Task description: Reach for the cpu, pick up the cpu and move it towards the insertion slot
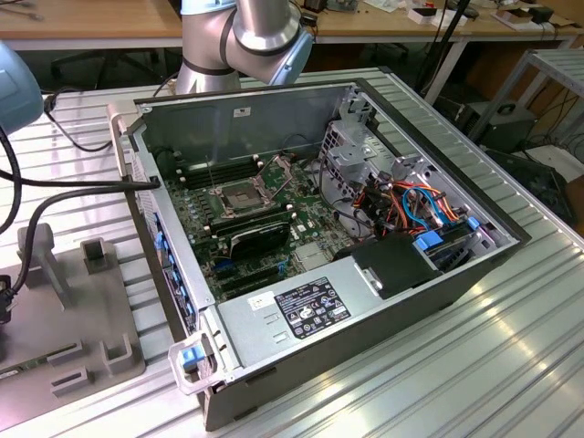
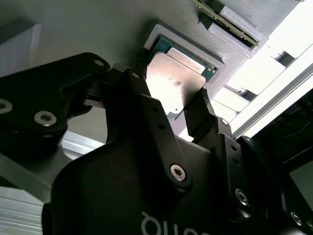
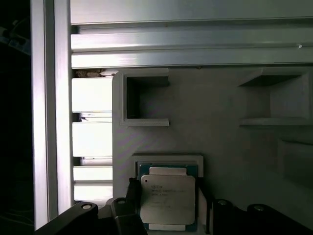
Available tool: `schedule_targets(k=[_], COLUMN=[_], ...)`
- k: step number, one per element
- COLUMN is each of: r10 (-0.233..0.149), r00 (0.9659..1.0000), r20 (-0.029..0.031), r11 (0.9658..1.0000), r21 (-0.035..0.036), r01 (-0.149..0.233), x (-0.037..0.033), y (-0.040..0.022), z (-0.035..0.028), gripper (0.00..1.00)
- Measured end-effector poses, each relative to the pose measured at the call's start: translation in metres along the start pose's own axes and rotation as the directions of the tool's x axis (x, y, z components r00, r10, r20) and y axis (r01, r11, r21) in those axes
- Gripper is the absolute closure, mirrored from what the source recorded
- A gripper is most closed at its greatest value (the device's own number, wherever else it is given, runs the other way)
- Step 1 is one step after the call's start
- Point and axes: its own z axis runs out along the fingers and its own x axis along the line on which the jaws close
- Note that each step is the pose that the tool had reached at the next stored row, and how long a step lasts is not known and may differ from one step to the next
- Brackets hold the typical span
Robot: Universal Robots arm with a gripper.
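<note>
The cpu (image 3: 167, 199) (image 2: 172, 84), a pale silvery square chip on a green board, lies flat in a shallow square pocket of the grey plastic fixture (image 3: 220, 142). In both wrist views my gripper (image 3: 167, 205) (image 2: 171, 90) straddles it. One black finger (image 3: 132, 196) presses one side and the other finger (image 3: 203, 201) the opposite side, both at the chip's edges. The insertion slot (image 1: 234, 194), a square socket with a shiny frame and a thin lever, sits on the motherboard inside the open computer case, well to the exterior view's right of the fixture (image 1: 91, 310).
The case's walls (image 1: 228, 114) rise around the motherboard. Beside the socket are memory slots, a black card (image 1: 260, 239), a metal drive cage (image 1: 351, 151) and coloured cables (image 1: 411, 201). The fixture has upright posts (image 1: 96, 254). Ribbed aluminium table (image 1: 474, 365) surrounds everything.
</note>
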Motion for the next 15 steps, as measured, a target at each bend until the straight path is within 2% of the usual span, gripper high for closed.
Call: schedule_targets(k=[2,5,7,9,12,15], r10=[0.0,0.0,0.0,0.0,0.0,0.0], r00=[1.0,1.0,1.0,1.0,1.0,1.0], r20=[-0.0001,-0.0004,-0.0006,-0.0007,-0.0008,-0.0011], r11=[1.0,1.0,1.0,1.0,1.0,1.0], r21=[0.0001,0.0,0.0,0.0,0.0,-0.0001], r01=[0.0,0.0,0.0,0.0,0.0,0.0], x=[0.0001,0.0003,0.0004,0.0006,0.0007,0.0007], y=[0.0001,0.0004,0.0004,0.0006,0.0007,0.0007], z=[-0.003,-0.0118,-0.0144,-0.0204,-0.0234,-0.0237], gripper=[0.45,0.45,0.45,0.45,0.45,0.45])
